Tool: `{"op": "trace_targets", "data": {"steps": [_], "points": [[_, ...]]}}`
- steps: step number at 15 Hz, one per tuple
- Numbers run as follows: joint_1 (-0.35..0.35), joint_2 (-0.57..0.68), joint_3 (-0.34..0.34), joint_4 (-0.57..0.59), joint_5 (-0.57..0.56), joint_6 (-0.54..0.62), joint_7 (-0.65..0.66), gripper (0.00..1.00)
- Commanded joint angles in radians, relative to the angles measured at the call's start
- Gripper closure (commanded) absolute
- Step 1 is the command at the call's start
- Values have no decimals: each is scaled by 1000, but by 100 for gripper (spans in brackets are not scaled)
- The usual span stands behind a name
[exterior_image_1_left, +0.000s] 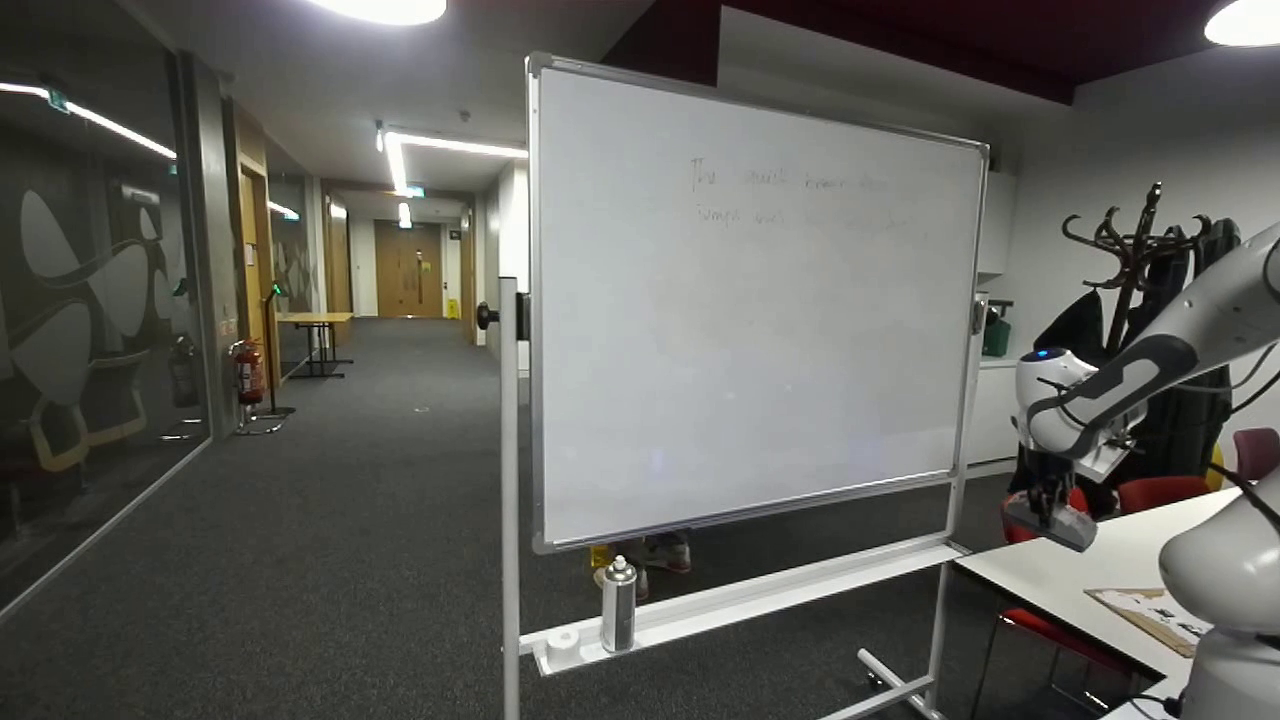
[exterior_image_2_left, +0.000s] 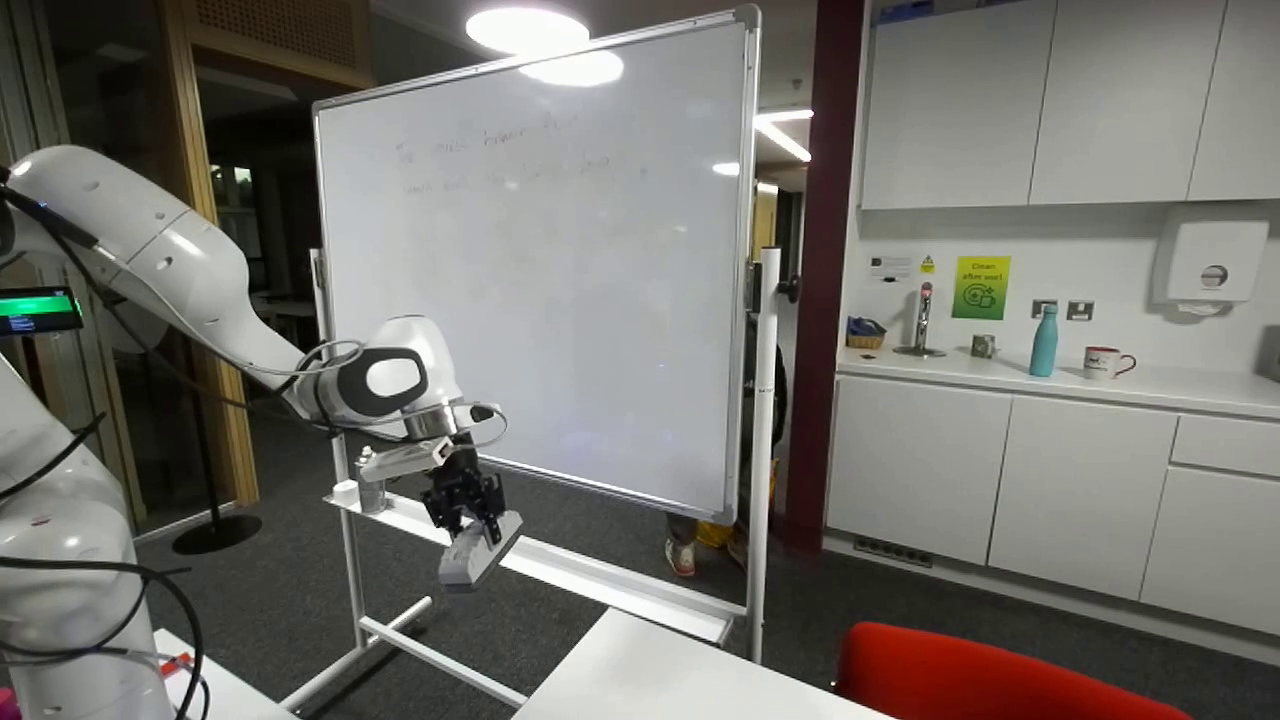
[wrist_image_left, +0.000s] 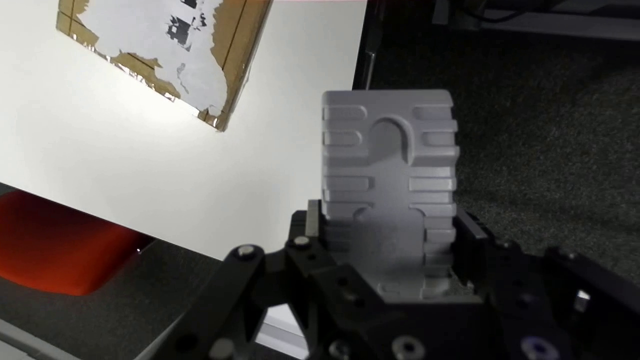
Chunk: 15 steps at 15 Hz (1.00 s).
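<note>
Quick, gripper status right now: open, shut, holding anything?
Gripper: closed, holding the grey eraser by its two ribbed sides.

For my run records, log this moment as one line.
Pincer: closed on gray ribbed block | block: apart from whiteboard | whiteboard: faint writing near top | ledge: silver can upright

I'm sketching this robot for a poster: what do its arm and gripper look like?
The arm is glossy white with rounded segments, a black panel near the wrist, black cables about it and a small blue light. The gripper is black, with jointed links and silvery round screw heads.
</note>
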Motion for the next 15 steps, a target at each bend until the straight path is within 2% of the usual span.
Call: {"op": "trace_targets", "data": {"steps": [1, 5, 8, 12, 15], "points": [[51, -124, 39, 36, 90, -145, -76, 65], [95, -234, 108, 97, 124, -323, -80, 65], [145, -283, 142, 146, 131, -402, -92, 65], [219, -308, 149, 193, 173, -402, -116, 65], [268, -325, 134, 219, 246, -402, -140, 65]]}}
